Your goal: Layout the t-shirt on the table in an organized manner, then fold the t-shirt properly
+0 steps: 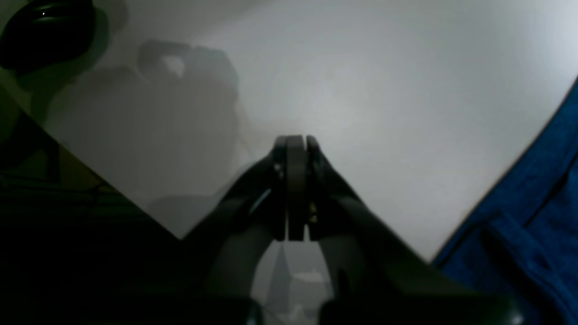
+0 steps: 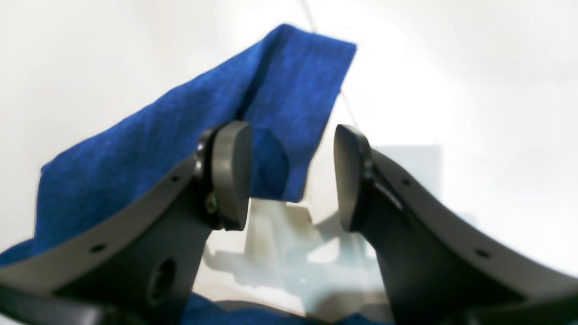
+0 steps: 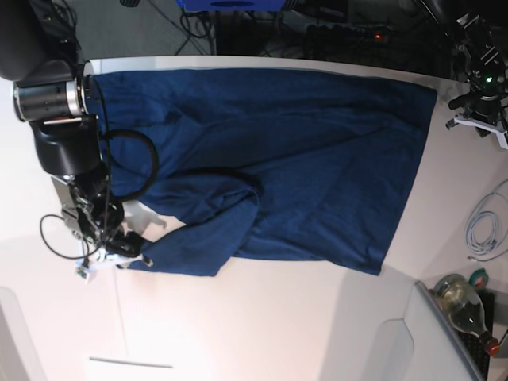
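Observation:
The dark navy t-shirt (image 3: 278,143) lies spread across the far half of the white table (image 3: 278,325), with one sleeve folded toward the near left. My right gripper (image 3: 131,255) is at that sleeve's corner. In the right wrist view the right gripper (image 2: 291,135) stands open, and a raised flap of the t-shirt (image 2: 180,131) sits against the left pad (image 2: 232,171) and reaches partway into the gap. My left gripper (image 1: 295,142) is shut on nothing, low over the bare table (image 1: 384,90). An edge of the t-shirt (image 1: 533,212) lies to its right. The left arm shows in the base view.
A bottle (image 3: 464,305) and coiled white cable (image 3: 480,226) sit at the table's right side, beside a grey panel (image 3: 432,341). My left arm (image 3: 480,87) is at the far right. In the left wrist view the table's edge (image 1: 113,189) runs diagonally at lower left.

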Controlling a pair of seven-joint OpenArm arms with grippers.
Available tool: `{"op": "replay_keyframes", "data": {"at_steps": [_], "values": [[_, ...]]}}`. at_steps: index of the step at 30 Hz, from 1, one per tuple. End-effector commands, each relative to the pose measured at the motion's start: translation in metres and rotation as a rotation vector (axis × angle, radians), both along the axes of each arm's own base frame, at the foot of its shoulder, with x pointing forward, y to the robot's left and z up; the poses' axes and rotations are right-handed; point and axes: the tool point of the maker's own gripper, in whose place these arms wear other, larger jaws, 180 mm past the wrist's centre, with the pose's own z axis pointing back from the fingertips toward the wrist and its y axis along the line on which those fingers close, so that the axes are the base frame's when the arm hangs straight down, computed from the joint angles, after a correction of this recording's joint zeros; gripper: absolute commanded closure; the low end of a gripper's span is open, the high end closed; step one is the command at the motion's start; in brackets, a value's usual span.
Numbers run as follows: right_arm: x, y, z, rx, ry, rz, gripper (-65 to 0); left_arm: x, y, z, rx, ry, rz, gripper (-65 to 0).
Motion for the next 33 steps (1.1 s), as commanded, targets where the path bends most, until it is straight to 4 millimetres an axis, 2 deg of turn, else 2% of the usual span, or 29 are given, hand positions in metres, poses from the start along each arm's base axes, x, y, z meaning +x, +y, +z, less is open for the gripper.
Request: {"op": "replay_keyframes", "data": {"at_steps": [1,4,5,7,9,11,13,15,18,19,23,27,29,33], "values": [[0.017,-0.008,0.017,-0.017,-0.055,-0.004,-22.5,0.008,0.010,0.015,0.040,-0.034,-0.005,0.0],[0.016,-0.011,0.016,-0.021,-0.053,-0.006,-5.4,0.008,0.010,0.015,0.040,-0.034,-0.005,0.0],[0.017,-0.019,0.019,-0.032,-0.058,-0.011,-2.1,0.008,0.010,0.015,0.040,-0.034,-0.005,0.0],[0.023,-0.026,0.027,-0.040,-0.079,-0.006,-1.5,0.008,0.010,0.015,0.040,-0.034,-0.005,0.0],[0.038,-0.022,0.041,-0.026,-0.120,0.022,-1.5,0.008,0.010,0.015,0.040,-0.034,-0.005,0.0],[0.042,-0.020,0.045,-0.021,-0.132,0.032,-1.8,0.007,0.010,0.015,0.040,-0.035,-0.004,0.0],[0.041,-0.020,0.044,-0.021,-0.129,0.032,-5.1,0.007,0.010,0.015,0.040,-0.035,-0.004,0.0],[0.039,-0.017,0.042,-0.015,-0.125,0.034,-14.1,0.007,0.010,0.015,0.040,-0.035,-0.004,0.0],[0.031,-0.014,0.032,-0.010,-0.105,0.036,-32.4,0.007,0.010,0.015,0.038,-0.035,-0.004,0.0],[0.030,-0.009,0.031,-0.003,-0.103,0.039,-33.3,0.007,0.010,0.015,0.039,-0.035,-0.002,0.0],[0.022,-0.003,0.022,0.005,-0.085,0.043,-28.2,0.008,0.009,0.015,0.038,-0.034,-0.005,0.0],[0.017,0.000,0.017,0.009,-0.074,0.044,-27.8,0.008,0.009,0.014,0.035,-0.037,-0.004,0.0],[0.017,0.010,0.015,0.023,-0.072,0.052,-27.5,0.008,0.009,0.014,0.034,-0.038,-0.003,0.0],[0.001,0.013,-0.005,0.032,-0.005,0.048,-27.2,0.014,0.009,0.017,0.035,-0.051,-0.004,0.0]]}}
